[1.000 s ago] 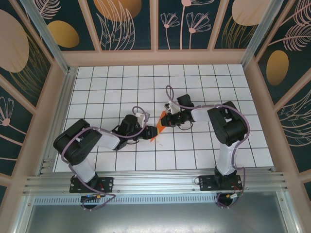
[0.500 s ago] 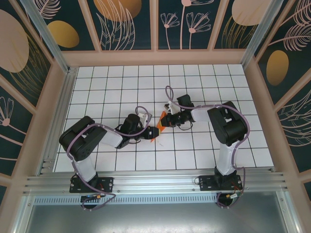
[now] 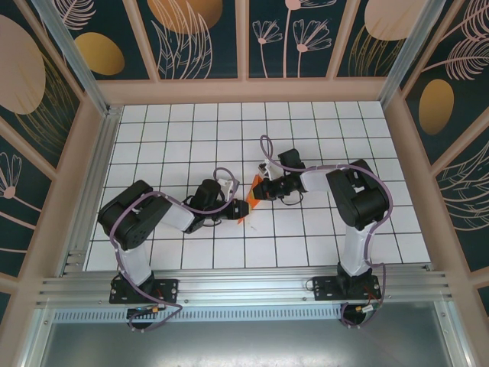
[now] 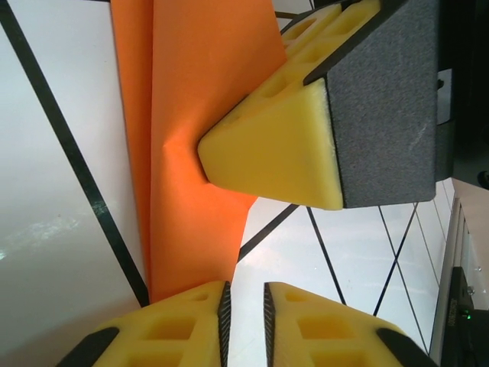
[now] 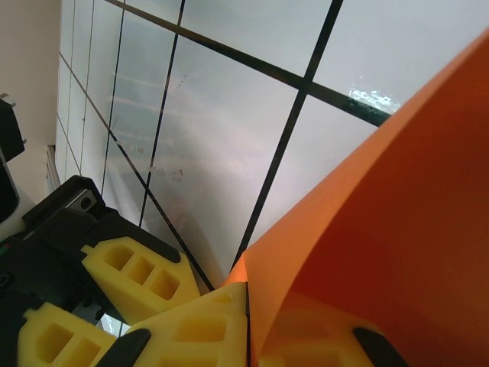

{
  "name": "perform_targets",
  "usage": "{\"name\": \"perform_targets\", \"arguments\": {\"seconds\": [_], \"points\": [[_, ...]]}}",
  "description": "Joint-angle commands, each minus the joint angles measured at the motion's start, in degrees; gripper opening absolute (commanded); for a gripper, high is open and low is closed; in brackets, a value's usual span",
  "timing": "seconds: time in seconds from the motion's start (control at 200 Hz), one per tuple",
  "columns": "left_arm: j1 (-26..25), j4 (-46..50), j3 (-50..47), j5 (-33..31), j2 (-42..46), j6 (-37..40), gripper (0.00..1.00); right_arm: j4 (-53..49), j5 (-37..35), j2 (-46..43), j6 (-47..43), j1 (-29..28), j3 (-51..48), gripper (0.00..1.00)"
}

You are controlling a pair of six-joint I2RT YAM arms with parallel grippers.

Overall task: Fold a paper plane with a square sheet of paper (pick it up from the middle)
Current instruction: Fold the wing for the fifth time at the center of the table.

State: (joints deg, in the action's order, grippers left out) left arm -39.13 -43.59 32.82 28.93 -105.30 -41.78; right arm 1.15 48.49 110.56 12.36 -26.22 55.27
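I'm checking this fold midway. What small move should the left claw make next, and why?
Probably close the left claw on the near tip of the orange paper. That claw's jaws stand a narrow gap apart right at the tip, while the right claw is shut on the paper further along, steadying it. Whether the tip already sits between the jaws I cannot tell.
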Motion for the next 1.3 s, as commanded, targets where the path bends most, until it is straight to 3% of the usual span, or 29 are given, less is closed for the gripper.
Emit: {"name": "perform_targets", "arguments": {"seconds": [0.0,0.365,0.515,0.656,0.751,0.986,1.146,1.291], "points": [[-0.06,0.77,0.47,1.04,-1.51,0.81,0.18,-0.88,0.52,1.16,-0.57,0.45,0.95,0.1],[-1.35,16.71,5.3,-4.69,-1.36,8.68,0.0,-1.23,-0.06,0.94,-0.45,0.42,1.15,0.1],[-2.22,22.18,7.6,-7.76,-2.05,11.3,0.0,-1.72,-0.16,0.46,-0.31,0.44,1.34,0.11],[-2.87,25.31,9.05,-9.77,-2.53,12.48,0.0,-2.2,-1.21,-1.62,1.6,0.55,1.21,0.2],[-3.3,26.42,9.37,-10.38,-2.63,12.93,0.0,-2.09,-3.64,-5.2,4.57,1.27,0.29,0.25],[-3.72,27.02,9.59,-11.35,-2.9,12.95,0.0,-3.21,-18.29,-17.18,12.32,3.49,-4.49,0.27],[-3.91,27.9,9.9,-11.91,-3.16,13.13,0.0,-3.18,-19.39,-20.89,16.47,1.63,-6.29,0.15],[-3.91,27.63,9.81,-12.04,-3.25,13.02,0.0,-2.87,-19.77,-18.22,19.39,-0.77,-5.66,0.06]]}}
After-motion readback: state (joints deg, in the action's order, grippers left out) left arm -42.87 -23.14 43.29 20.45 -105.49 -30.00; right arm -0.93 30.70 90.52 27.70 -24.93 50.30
